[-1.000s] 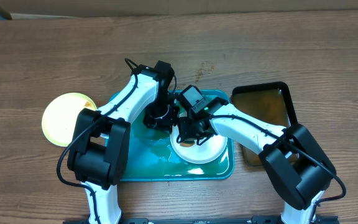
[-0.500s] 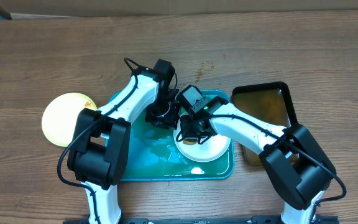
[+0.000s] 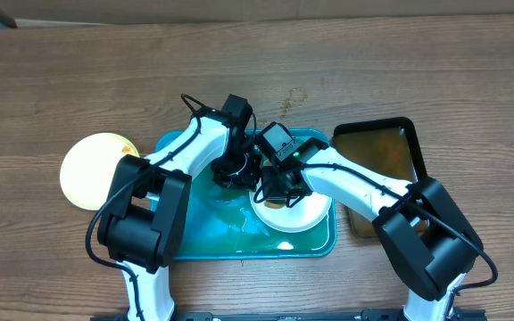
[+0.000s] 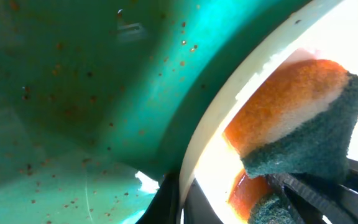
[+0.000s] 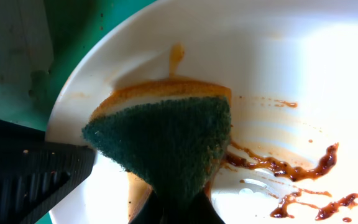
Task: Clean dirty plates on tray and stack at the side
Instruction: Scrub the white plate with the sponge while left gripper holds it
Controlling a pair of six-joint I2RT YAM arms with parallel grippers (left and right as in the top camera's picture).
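A white plate with brown sauce smears lies on the teal tray. My left gripper is shut on the plate's left rim; the rim passes between its jaws. My right gripper is shut on a sponge, orange with a green scouring side, pressed onto the plate next to the sauce streaks. The sponge also shows in the left wrist view. A pale yellow plate lies on the table left of the tray. No other white plate shows.
A black tray with brownish water stands right of the teal tray. The teal tray's floor is wet and speckled with brown bits. The left gripper's black finger lies close to the sponge.
The white plate has shifted slightly up and right on the tray. The left arm has swung a little with it. The sponge stays on the plate's left part.
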